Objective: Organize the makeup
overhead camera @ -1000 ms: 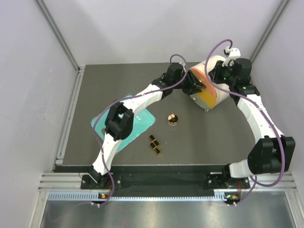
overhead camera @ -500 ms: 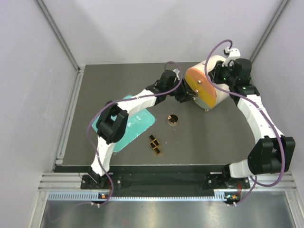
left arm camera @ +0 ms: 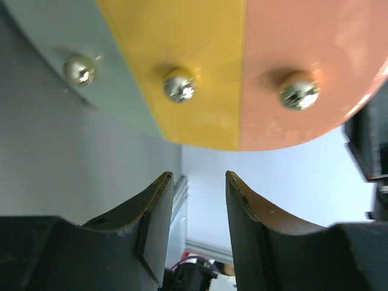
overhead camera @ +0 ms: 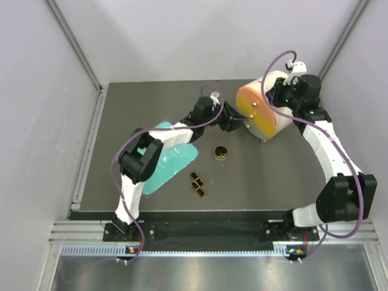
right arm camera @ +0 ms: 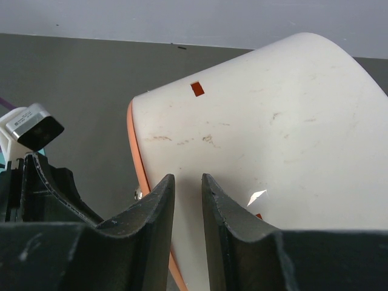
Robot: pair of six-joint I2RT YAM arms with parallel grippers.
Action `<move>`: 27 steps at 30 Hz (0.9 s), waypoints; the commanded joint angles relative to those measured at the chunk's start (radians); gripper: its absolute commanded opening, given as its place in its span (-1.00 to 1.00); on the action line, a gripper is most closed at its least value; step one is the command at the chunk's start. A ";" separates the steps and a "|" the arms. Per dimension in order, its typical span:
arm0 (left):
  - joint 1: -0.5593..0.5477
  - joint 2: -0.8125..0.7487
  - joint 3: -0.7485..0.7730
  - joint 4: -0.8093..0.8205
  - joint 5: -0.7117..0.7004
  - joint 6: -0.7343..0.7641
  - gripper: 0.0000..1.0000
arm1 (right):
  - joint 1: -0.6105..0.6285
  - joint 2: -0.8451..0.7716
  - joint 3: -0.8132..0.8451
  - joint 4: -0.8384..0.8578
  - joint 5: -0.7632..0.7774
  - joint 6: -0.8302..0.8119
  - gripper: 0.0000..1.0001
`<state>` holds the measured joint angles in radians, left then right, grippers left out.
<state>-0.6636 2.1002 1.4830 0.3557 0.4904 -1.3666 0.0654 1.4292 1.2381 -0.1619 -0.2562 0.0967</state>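
left gripper [left arm camera: 197, 177]: jaws apart, empty, drawn back slightly from the drum [overhead camera: 259, 114] face. right gripper [right arm camera: 187, 179]: jaws a little apart, nothing between, over the drum's white shell. compact [overhead camera: 220, 151], palettes [overhead camera: 197, 184]: loose on desk [overhead camera: 273, 176], likely nothing stowed yet.

We saw the drum's front face [left arm camera: 200, 73] as glossy, smooth plastic with shiny metal knobs [left arm camera: 180, 86]; its white shell [right arm camera: 291, 121] looked matt and scuffed. The worktop [overhead camera: 151, 103] was dark and matt, the compact [overhead camera: 220, 151] gold with a metallic sheen.
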 commanded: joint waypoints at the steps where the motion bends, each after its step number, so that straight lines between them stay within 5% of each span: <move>1: 0.012 0.037 0.030 0.212 0.036 -0.100 -0.11 | 0.010 0.109 -0.088 -0.372 0.012 -0.009 -0.48; 27: 0.015 0.222 0.214 0.215 0.031 -0.144 -0.10 | 0.010 0.178 -0.062 -0.375 0.000 -0.012 -0.48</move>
<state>-0.6498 2.3070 1.6409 0.5293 0.5167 -1.5108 0.0654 1.4883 1.2716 -0.1234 -0.2691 0.0967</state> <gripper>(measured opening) 0.455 0.261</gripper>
